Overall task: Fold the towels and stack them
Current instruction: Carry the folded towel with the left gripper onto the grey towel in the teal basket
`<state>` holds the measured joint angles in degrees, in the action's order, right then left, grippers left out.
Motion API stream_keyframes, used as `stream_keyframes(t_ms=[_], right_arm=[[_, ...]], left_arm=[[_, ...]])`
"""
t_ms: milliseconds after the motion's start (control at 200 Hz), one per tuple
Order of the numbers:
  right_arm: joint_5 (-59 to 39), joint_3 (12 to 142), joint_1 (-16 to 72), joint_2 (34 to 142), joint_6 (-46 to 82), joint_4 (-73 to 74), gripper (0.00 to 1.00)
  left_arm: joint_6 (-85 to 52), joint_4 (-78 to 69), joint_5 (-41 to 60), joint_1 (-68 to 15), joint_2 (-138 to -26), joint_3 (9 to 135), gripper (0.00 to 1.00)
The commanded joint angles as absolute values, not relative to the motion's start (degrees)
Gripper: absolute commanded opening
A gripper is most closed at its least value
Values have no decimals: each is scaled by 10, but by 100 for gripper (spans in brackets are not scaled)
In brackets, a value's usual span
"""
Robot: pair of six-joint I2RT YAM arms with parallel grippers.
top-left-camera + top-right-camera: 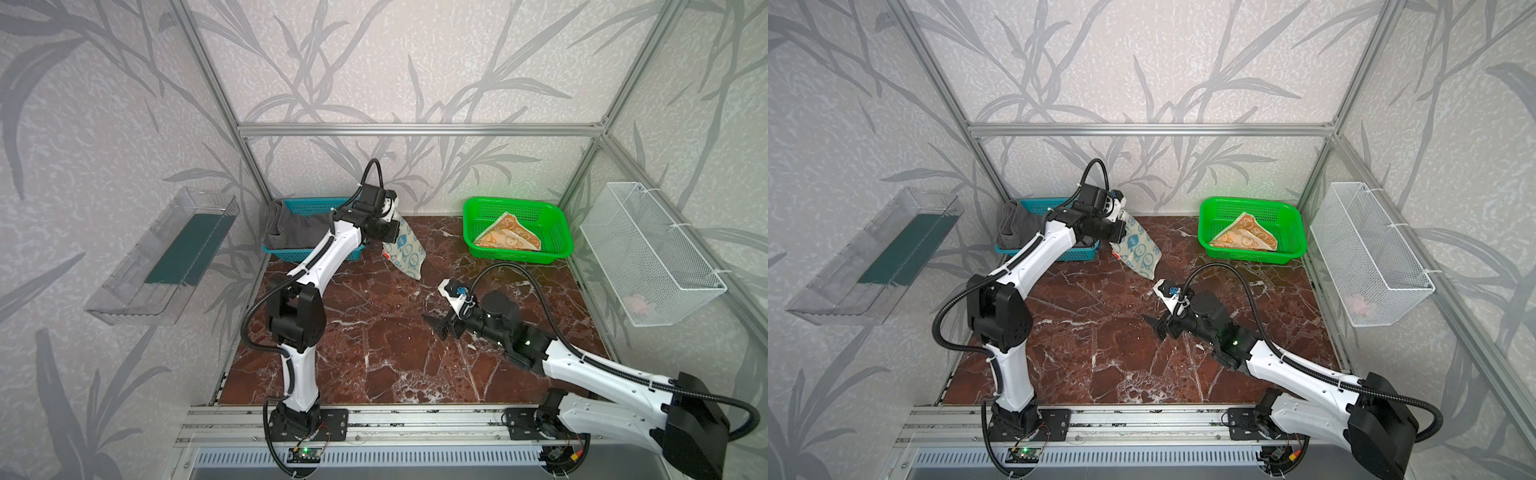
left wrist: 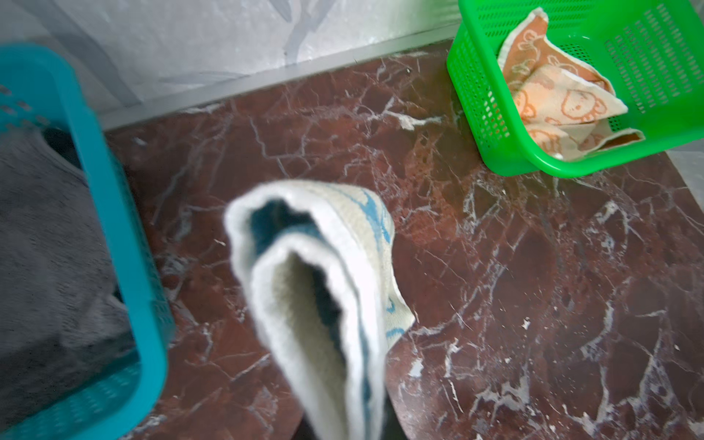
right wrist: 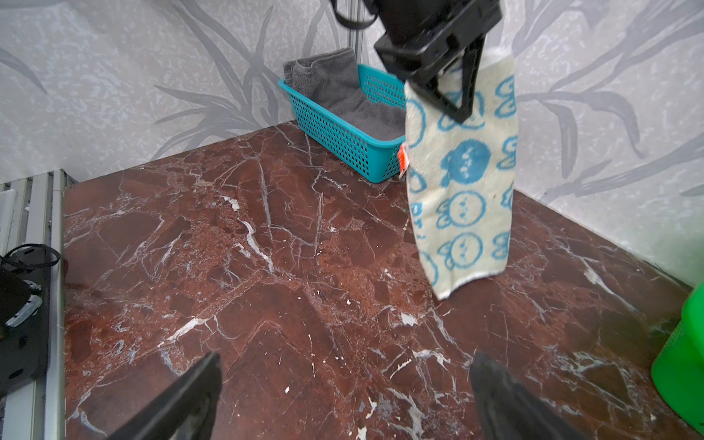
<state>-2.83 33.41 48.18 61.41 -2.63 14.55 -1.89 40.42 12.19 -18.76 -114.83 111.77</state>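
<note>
None of three towels is stacked yet: the orange-and-cream bunny-printed cloth [image 1: 509, 237] lies crumpled in the green plastic basket [image 1: 519, 254], well beyond your right tool [image 3: 346, 360], which gapes wide and empty. Your left tool [image 3: 457, 106] pinches the teal-and-cream bunny-printed cloth [image 3: 463, 190], which hangs doubled beneath it, not yet stacked. Beside that tool, the dark grey cloth [image 1: 295, 228] slumps unfolded in the teal plastic basket [image 1: 311, 204].

A red-brown marble tabletop [image 1: 395, 353] with white veins lies inside an aluminium frame [image 1: 415, 129]. At its far edge stand two perforated plastic baskets, well apart — a teal basket [image 1: 311, 206] in the left corner, a green basket [image 1: 515, 251] toward the right. A clear plastic bin [image 1: 124, 291] hangs on the left wall, a white wire basket [image 1: 648, 266] on the right — both against leaf-patterned wallpaper [image 1: 374, 62].
</note>
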Motion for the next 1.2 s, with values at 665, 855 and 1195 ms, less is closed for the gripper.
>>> stream_keyframes(t_ms=[665,855,1195], right_arm=[[-12,322,485,646,-13,158,99],[-12,328,485,654,-19,161,99],[-21,350,485,691,-27,154,99]], left_arm=[[94,435,-5,-11,-1224,1238,15],[106,406,-9,30,-1251,1233,15],[139,375,-13,69,-1314,1227,20]])
